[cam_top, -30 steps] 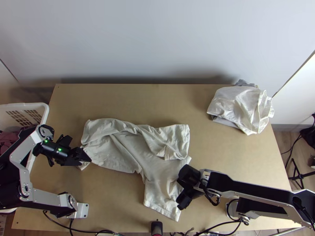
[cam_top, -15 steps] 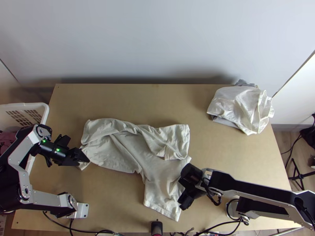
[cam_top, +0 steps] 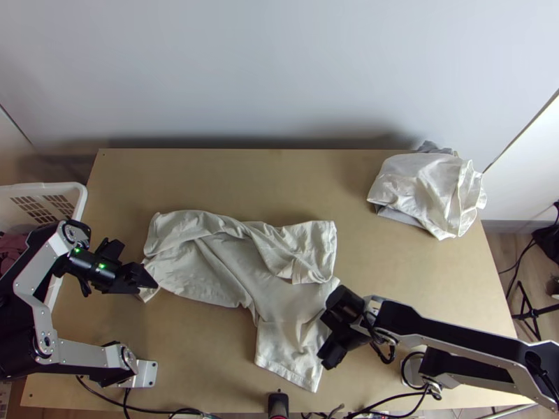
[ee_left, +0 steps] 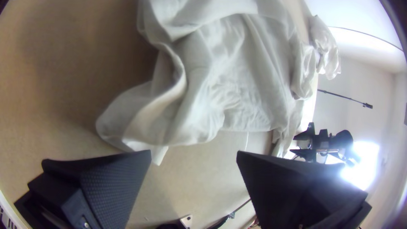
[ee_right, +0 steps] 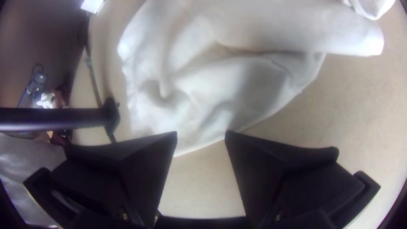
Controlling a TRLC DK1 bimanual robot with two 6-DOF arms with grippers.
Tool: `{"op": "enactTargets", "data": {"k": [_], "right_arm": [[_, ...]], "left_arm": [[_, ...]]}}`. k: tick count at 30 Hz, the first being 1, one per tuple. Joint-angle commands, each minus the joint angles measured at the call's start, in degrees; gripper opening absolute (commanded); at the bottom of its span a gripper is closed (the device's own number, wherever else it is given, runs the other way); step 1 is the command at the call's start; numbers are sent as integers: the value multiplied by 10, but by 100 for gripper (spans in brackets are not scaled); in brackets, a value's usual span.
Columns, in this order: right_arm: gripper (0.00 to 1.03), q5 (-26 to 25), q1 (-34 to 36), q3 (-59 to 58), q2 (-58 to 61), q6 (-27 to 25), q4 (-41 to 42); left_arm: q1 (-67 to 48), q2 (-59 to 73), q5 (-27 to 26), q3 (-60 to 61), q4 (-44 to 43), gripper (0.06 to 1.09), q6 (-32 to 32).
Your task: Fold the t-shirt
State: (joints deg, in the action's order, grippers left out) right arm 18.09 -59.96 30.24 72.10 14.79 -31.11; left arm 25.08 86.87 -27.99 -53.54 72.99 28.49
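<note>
My left gripper [cam_top: 148,281] stands at the left end of the pale t-shirt [cam_top: 223,269], and my right gripper [cam_top: 327,342] is over its lower right edge. The shirt lies rumpled on the table, its upper part folded over in loose rolls and one part extending toward the near edge. In the left wrist view, the left gripper [ee_left: 193,154] is open beside a corner of the shirt [ee_left: 229,80], nothing between its fingers. In the right wrist view, the right gripper [ee_right: 201,135] is open at the edge of the cloth [ee_right: 212,93].
A heap of white and grey cloth [cam_top: 426,192] lies at the table's far right corner. A white basket [cam_top: 80,199] with dark cloth inside stands at the left. Cables [cam_top: 168,412] run along the near edge, by a black post [cam_top: 278,403].
My right gripper has shifted slightly to the right along the shirt's edge. The left gripper moved a little left. The shirt lies as before.
</note>
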Motion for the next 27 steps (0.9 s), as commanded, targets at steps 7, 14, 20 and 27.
{"op": "enactTargets", "data": {"k": [7, 14, 20, 27], "right_arm": [[57, -7, 5, -6, 3, -5, 6], [57, -7, 5, -4, 2, -3, 6], [57, -8, 4, -4, 3, -1, 6], [57, -7, 3, -2, 5, 1, 10]], "left_arm": [[0, -1, 1, 26, -22, 104, 1], [0, 0, 19, 23, -29, 104, 1], [6, -11, 46, 10, -30, 103, 0], [8, -14, 63, 30, -62, 103, -12]]}}
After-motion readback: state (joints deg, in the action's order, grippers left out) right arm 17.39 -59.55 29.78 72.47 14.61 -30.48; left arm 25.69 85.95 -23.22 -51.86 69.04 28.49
